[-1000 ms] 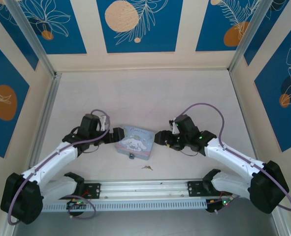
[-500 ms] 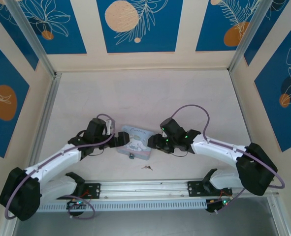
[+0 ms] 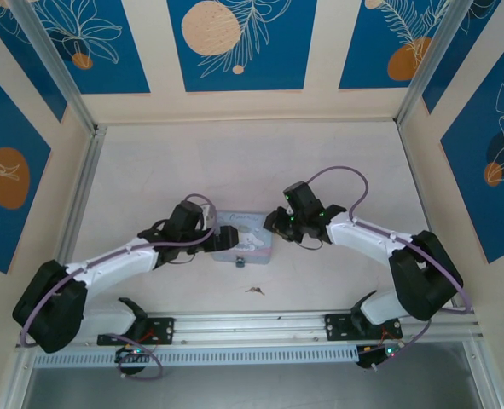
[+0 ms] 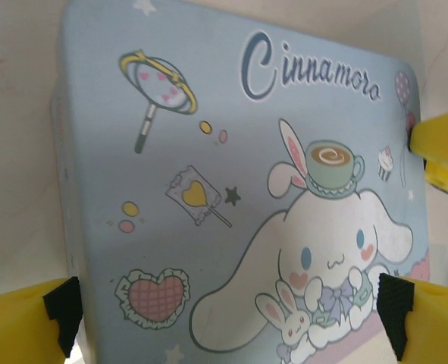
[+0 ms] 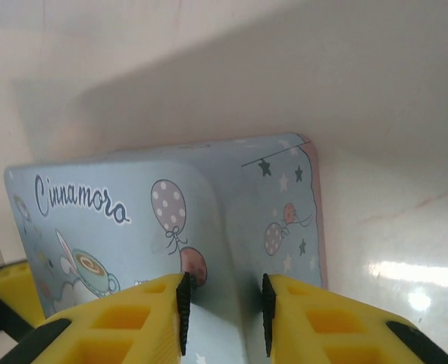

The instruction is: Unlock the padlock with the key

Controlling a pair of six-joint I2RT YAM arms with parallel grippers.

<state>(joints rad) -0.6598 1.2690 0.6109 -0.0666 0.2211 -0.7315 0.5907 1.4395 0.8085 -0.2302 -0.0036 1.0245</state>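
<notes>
Dark and very small, the padlock (image 3: 239,262) hangs on the near side of a pastel-blue tin (image 3: 250,232) (too tiny to make out its shackle). The key (image 3: 253,290), a thin grey sliver, lies apart from it, between the tin and the metal rail (image 3: 252,325).

The left gripper (image 4: 225,315) is spread wide with the tin's cartoon-dog lid between its yellow fingers. I cannot tell whether the pads press its sides. The right gripper (image 5: 224,307) is narrow at the tin's far right corner, a strip of lid showing in the gap, and whether it pinches anything is unclear.

The tabletop is pale and faintly marbled. The cream walls (image 3: 320,102) carry blue panels with orange discs and white leaf outlines.
</notes>
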